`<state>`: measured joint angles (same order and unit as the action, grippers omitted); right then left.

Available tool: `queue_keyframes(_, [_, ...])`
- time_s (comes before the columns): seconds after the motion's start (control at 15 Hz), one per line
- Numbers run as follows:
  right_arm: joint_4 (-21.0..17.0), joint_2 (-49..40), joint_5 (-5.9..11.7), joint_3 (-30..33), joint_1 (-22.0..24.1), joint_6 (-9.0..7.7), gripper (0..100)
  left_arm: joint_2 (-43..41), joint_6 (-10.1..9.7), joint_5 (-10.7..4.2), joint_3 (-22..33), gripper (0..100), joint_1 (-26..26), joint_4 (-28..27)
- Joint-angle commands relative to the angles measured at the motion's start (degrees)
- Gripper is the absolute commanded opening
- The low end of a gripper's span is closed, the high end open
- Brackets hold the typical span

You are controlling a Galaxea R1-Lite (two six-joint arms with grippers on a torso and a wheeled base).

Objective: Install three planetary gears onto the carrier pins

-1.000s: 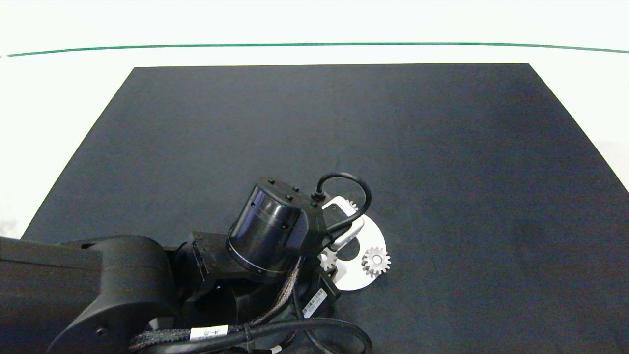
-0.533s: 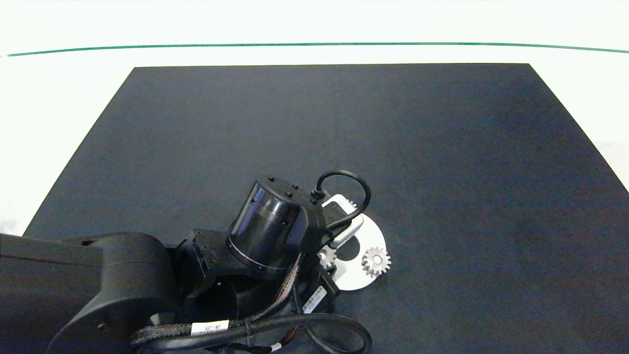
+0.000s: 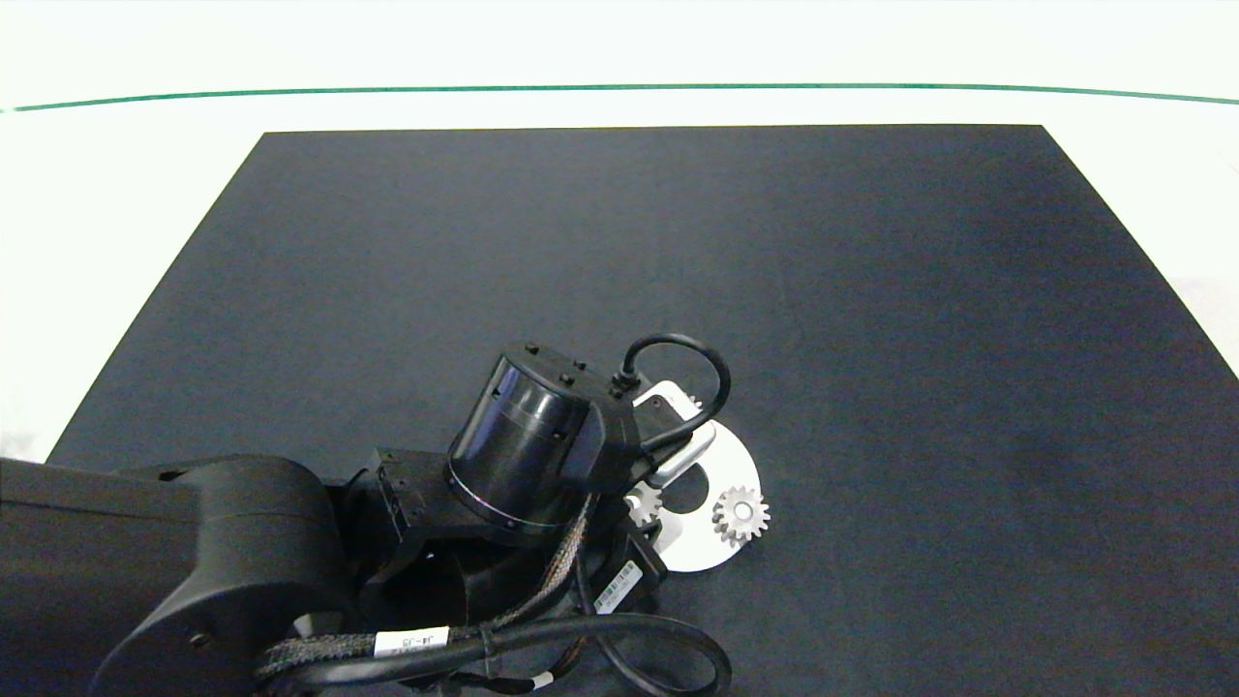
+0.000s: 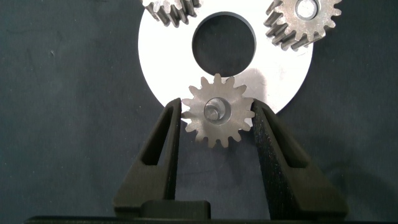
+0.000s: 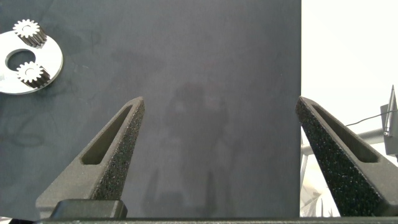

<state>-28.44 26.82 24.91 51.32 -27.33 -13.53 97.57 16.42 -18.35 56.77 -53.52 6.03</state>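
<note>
Gear point(image 4: 217, 111) between left gripper point(image 4: 216, 118) fingers

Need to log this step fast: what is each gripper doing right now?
Left gripper: shut on a planetary gear over the white disc.
Right gripper: open, holding nothing, above the black mat.

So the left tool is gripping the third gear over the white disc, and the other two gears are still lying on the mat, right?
Not quite: the other two gears sit on the white disc, as the left wrist view shows. The left tool does hold the third gear.
</note>
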Motion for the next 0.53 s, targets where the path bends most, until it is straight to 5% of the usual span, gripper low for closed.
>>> queue_keyframes(0.07, [-0.21, -0.01, 0.14, 0.01, 0.00, -0.09, 100, -0.19, 0.10, -0.11, -0.08, 7, -0.01, 0.03])
queue_keyframes(0.53, [-0.12, -0.01, 0.14, 0.01, -0.44, -0.09, 100, -0.45, 0.01, -0.11, -0.26, 7, 0.17, 0.03])
